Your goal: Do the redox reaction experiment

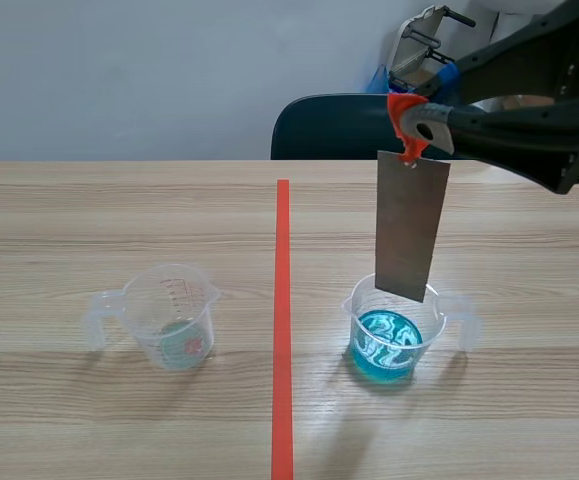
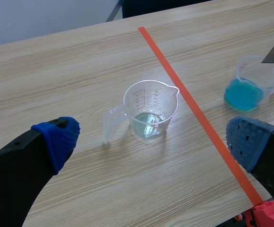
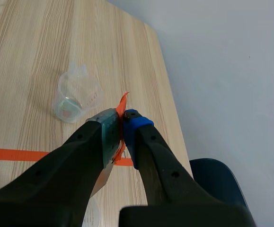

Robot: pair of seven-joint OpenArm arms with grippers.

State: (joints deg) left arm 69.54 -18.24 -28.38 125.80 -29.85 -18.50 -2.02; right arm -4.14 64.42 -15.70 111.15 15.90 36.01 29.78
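Wooden table [image 1: 119,205]; right end effector [image 3: 123,124] clamps orange clip [image 1: 404,110]; left end effector [image 2: 153,139] apart; cup [image 2: 151,106] graduations unreadable.

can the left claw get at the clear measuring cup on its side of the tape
Probably yes: the left claw is open, the clear measuring cup stands just ahead of it, and nothing lies between them.

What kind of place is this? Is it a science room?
Probably a small lab or test room: a wooden table holds a measuring cup of blue liquid, and the right pincer grips an orange clip with a hanging metal strip.
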